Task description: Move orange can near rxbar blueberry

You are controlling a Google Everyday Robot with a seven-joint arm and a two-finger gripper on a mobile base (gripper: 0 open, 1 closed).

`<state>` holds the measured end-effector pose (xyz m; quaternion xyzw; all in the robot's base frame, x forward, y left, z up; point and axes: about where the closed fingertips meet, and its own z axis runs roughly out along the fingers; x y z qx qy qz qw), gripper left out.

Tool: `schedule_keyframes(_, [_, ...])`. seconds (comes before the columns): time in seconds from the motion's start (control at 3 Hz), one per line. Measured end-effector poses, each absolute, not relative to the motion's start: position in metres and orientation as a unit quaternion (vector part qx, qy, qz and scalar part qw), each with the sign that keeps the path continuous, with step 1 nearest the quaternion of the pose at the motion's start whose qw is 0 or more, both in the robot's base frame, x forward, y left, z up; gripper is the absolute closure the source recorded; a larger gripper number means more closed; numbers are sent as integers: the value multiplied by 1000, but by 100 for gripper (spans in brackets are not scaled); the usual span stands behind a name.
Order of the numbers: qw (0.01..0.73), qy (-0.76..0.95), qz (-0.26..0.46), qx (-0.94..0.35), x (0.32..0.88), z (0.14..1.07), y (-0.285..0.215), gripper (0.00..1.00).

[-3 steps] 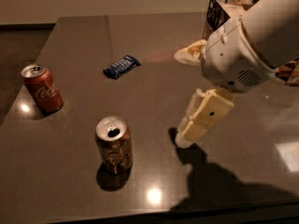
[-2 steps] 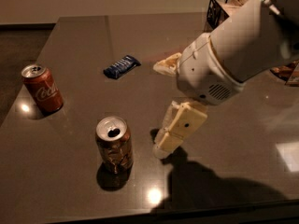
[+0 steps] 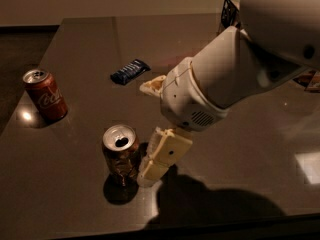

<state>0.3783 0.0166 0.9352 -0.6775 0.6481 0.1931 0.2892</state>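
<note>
The orange can [image 3: 121,155] stands upright near the table's front edge, with a mottled orange-brown body and an opened silver top. The rxbar blueberry [image 3: 130,71] lies flat further back, a dark blue wrapper. My gripper [image 3: 145,132] is open just to the right of the can. Its near finger [image 3: 162,155] is right beside the can's right side, touching it or nearly so. Its far finger [image 3: 152,85] is behind, between the can and the bar. The can is not held.
A red can with white script [image 3: 45,95] stands at the left of the dark table [image 3: 90,39]. A black wire basket [image 3: 231,10] is at the back right, partly hidden by my arm. The table's front edge is close to the orange can.
My gripper has moved left and toward the front, from the table's right side to right beside the orange can. The cans and the bar have not moved.
</note>
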Motion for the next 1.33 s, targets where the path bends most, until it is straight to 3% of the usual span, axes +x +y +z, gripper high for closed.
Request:
schedule_keyframes(0.67, [269,640,210,-689,380,913,38,0])
schedule_keyframes(1.33, [248,635,225,-696,376,906,46,42])
